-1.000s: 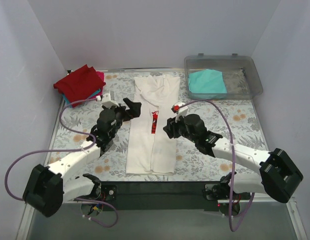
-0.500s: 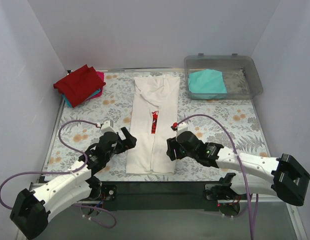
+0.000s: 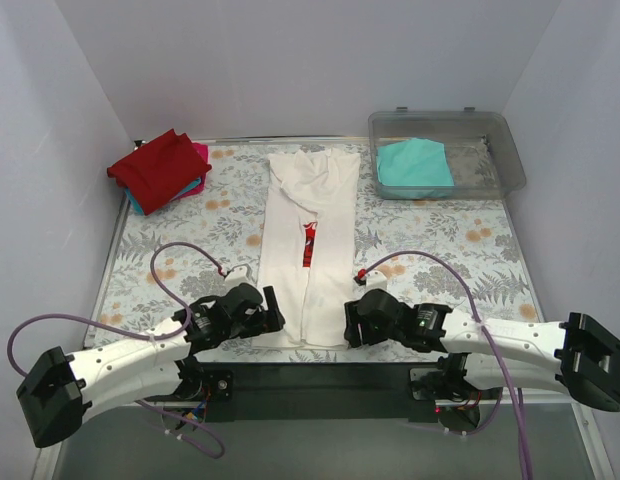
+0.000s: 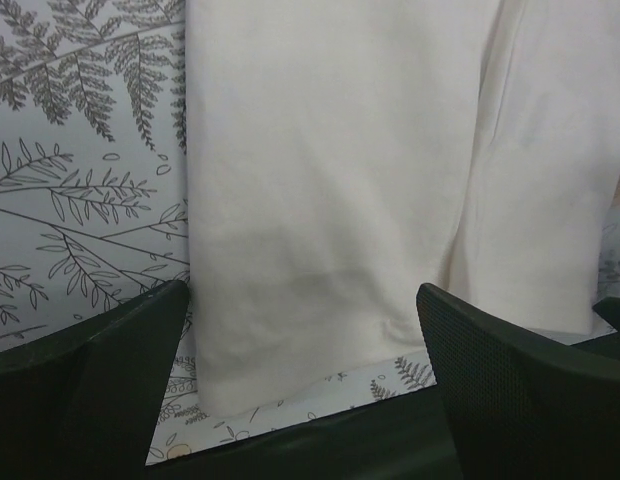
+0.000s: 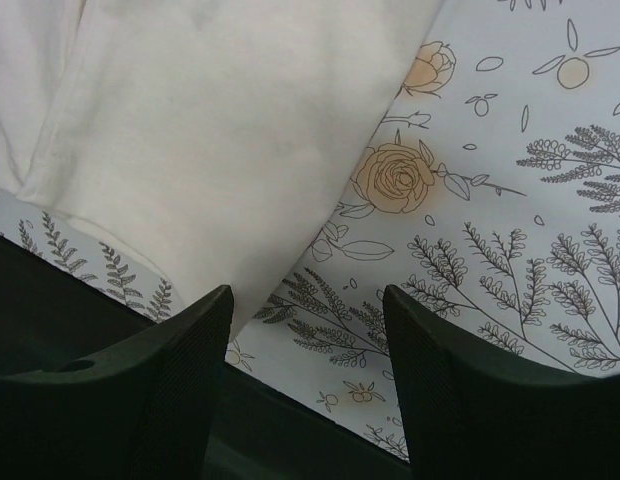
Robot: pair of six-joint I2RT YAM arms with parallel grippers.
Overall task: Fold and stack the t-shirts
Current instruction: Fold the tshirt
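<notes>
The white t-shirt [image 3: 308, 250] lies folded lengthwise into a long strip down the middle of the table, a sliver of its red print [image 3: 308, 243] showing at the fold. My left gripper [image 3: 274, 312] is open at the strip's near left corner, the hem [image 4: 320, 300] between its fingers. My right gripper [image 3: 350, 323] is open at the near right corner, where the cloth [image 5: 190, 150] lies by its left finger. A red tee [image 3: 158, 167] tops a folded stack at the far left. A teal tee [image 3: 414, 166] lies in the bin.
A clear plastic bin [image 3: 505, 150] stands at the far right. The flower-print table cover [image 3: 430, 240] ends at a dark front edge [image 3: 320, 372] just below both grippers. White walls close in on the left, back and right.
Both arms have drawn back from the shirt's middle to its near hem, one at each near corner. The shirt has not moved.
</notes>
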